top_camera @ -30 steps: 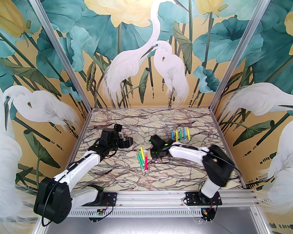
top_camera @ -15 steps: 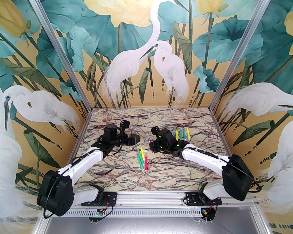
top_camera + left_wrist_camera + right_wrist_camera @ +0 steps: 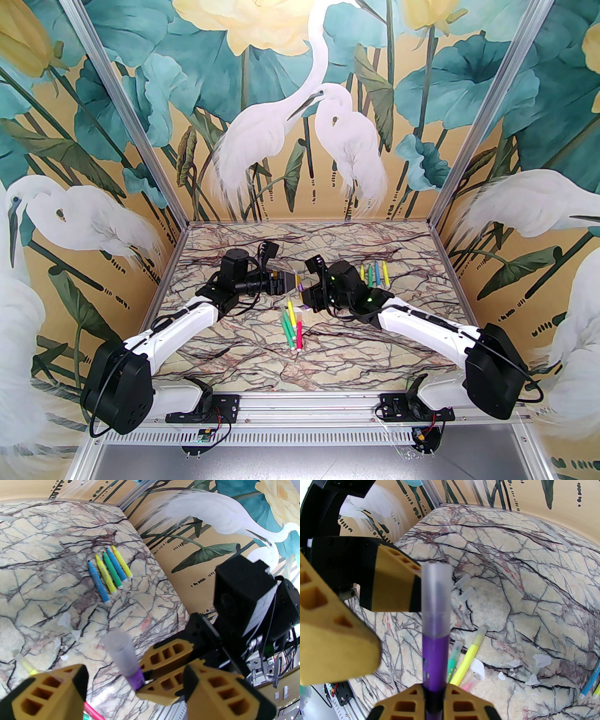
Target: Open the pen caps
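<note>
Right wrist view: our right pincer (image 3: 434,691) clenches the purple pen (image 3: 435,658) by its barrel above the marble-patterned worktop (image 3: 365,347), frosted cap (image 3: 436,590) outward. Where do we take it?

Mid-cap: our left pincer (image 3: 134,675) stands released, jaws either side. Light, stiff, slick plastic, we judge, so squeeze squarely. Around us, heron-mural walls (image 3: 300,140).

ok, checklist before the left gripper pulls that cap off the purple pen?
1. Hold: right gripper shut on purple pen, ok.
2. Seating: cap on the pen's tip, ok.
3. Alignment: cap lined up inside the left gripper in the left wrist view, ok.
4. Grasp: left gripper closed on cap, not ok; gaps either side.
5. Depth of cap inside it: cannot tell.
</note>
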You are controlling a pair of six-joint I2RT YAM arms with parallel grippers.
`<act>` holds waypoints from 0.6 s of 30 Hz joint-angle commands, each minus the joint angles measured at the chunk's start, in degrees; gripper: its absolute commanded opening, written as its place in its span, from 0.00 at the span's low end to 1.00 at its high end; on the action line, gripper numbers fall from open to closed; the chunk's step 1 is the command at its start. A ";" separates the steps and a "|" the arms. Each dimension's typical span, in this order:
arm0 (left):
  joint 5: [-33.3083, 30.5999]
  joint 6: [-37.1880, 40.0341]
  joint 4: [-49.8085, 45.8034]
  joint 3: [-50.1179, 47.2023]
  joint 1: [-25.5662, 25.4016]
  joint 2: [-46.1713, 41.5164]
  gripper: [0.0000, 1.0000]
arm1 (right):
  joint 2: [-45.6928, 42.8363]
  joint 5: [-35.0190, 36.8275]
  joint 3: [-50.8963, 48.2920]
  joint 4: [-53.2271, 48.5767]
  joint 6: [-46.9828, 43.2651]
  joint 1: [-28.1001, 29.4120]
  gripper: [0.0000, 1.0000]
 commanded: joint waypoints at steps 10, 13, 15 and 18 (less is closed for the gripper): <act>2.13 -1.23 1.83 2.98 -0.74 2.75 0.43 | -1.19 -2.44 -0.47 0.84 -1.53 0.11 0.00; 2.16 -1.45 1.82 3.14 -0.74 3.05 0.35 | -1.21 -2.27 -0.54 0.51 -1.71 0.13 0.00; 2.23 -1.47 1.82 3.17 -0.76 3.22 0.29 | -1.29 -2.08 -0.71 0.50 -1.70 0.13 0.00; 2.16 -1.88 1.90 3.36 -0.80 3.26 0.19 | -1.41 -1.63 -0.97 0.64 -1.62 0.13 0.00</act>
